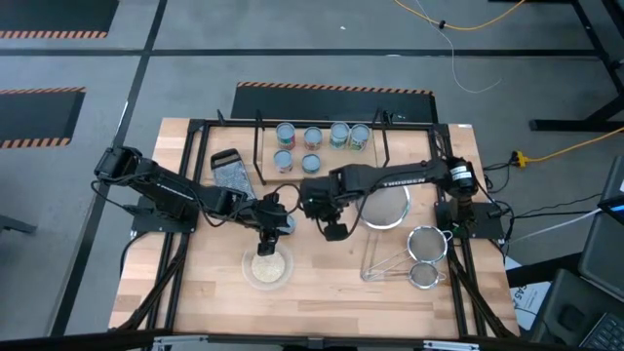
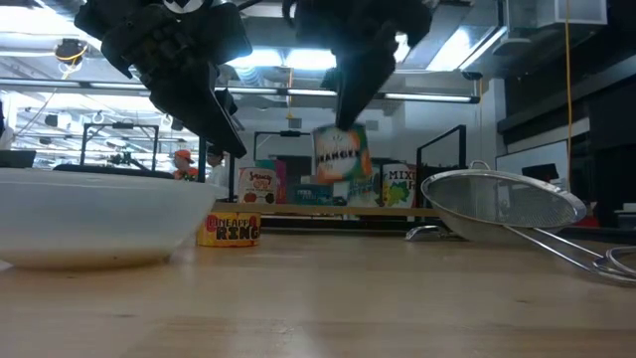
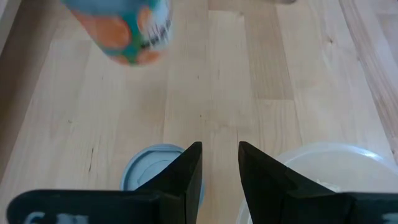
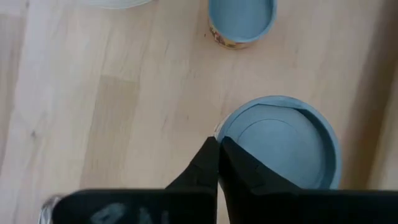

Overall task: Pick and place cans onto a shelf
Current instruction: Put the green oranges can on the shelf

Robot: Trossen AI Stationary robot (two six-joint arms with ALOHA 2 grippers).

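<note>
Six cans [image 1: 312, 137] already stood on the shelf [image 1: 331, 150]. The right gripper [image 4: 219, 163], fingers clamped on a can's [image 2: 340, 152] rim, held it above the tabletop [image 1: 322, 292]; the left gripper [image 3: 219, 171], fingers slightly apart and empty, hovered beside the last can [image 2: 229, 229].

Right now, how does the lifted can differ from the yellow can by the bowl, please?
The lifted can hangs in the air, pinched at its rim by the right end effector; the yellow can stands free on the tabletop. The lifted can looks taller, labelled teal and orange; the yellow can is squat. Both have pale blue tops.
</note>
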